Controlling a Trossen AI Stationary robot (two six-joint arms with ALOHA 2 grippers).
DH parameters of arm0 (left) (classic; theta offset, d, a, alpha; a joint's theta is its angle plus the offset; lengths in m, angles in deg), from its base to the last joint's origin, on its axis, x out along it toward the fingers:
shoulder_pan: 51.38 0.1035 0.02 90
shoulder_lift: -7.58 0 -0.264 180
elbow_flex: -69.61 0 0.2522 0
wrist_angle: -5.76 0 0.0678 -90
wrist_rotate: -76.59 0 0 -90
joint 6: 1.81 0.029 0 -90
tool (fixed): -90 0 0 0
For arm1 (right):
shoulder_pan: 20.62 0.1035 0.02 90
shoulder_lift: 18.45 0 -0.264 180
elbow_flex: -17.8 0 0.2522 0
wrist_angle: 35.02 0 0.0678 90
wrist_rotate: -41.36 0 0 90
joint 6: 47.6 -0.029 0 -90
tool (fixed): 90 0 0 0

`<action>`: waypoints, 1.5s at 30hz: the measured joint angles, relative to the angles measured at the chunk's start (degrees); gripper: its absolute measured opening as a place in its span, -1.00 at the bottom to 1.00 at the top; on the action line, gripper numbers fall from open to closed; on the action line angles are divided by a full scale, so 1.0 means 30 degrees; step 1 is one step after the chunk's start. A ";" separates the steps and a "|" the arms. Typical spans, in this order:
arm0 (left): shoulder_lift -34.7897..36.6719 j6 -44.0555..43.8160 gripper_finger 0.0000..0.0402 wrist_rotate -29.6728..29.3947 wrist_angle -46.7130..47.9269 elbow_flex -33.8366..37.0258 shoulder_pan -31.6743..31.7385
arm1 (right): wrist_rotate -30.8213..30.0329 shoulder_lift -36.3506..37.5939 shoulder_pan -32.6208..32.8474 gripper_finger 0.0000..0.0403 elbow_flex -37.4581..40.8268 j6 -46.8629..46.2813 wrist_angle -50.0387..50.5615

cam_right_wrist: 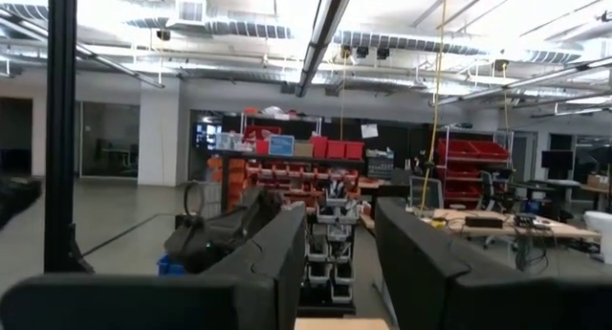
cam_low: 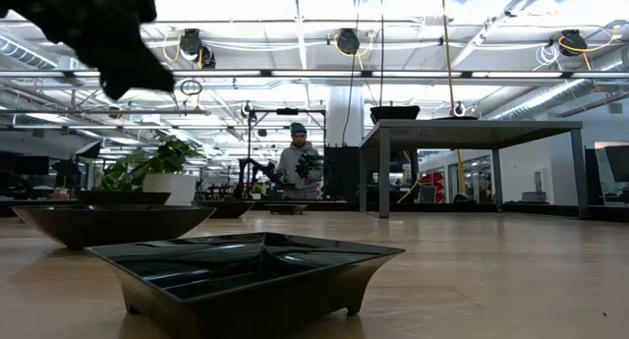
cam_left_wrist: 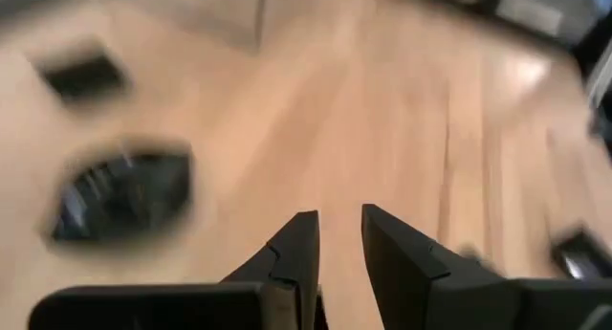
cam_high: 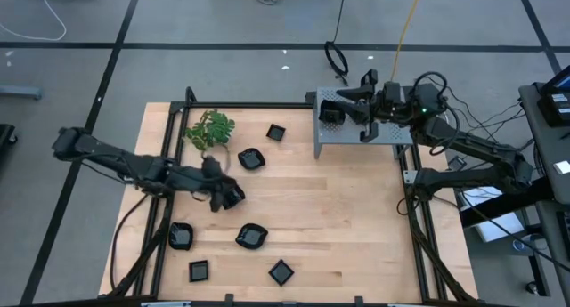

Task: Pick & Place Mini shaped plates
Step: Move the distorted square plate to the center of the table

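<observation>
Several glossy black mini plates lie flat on the wooden table: a square one (cam_high: 276,132), a rounded one (cam_high: 251,158), and more near the front edge (cam_high: 181,237) (cam_high: 251,237) (cam_high: 199,271) (cam_high: 281,272). Another plate (cam_high: 331,113) sits on top of the grey box (cam_high: 392,133). My left gripper (cam_high: 228,197) hovers above bare wood left of the table's centre, open and empty (cam_left_wrist: 339,225), with the rounded plate (cam_left_wrist: 120,196) ahead of it. My right gripper (cam_high: 349,100) is held level over the grey box, open and empty (cam_right_wrist: 339,244).
A green leafy sprig (cam_high: 210,129) lies at the far left of the table. The grey box stands on legs at the far right corner (cam_low: 472,133). A black frame rail (cam_high: 267,104) runs along the table's edges. Bare wood spans the middle and right (cam_high: 347,218).
</observation>
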 joint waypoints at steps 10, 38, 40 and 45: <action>-0.5715 -0.1530 -0.57 0.4655 0.0488 -0.0870 -0.0007 | 0.0007 0.0000 0.0000 -0.42 0.0000 0.0333 0.2139; -1.1964 0.6184 -0.92 0.2181 -0.1956 -0.2699 0.0221 | 0.0015 0.0007 0.0006 -0.42 0.0000 0.1543 0.6553; -1.1971 0.8076 -0.96 0.2168 -0.1983 -0.3478 0.0386 | 0.0015 0.0007 0.0000 -0.42 0.0000 0.1557 0.6571; -1.1985 1.3394 -0.97 0.1843 -0.2159 -0.5607 0.1285 | 0.0015 0.0007 0.0004 -0.42 0.0000 0.1886 0.6643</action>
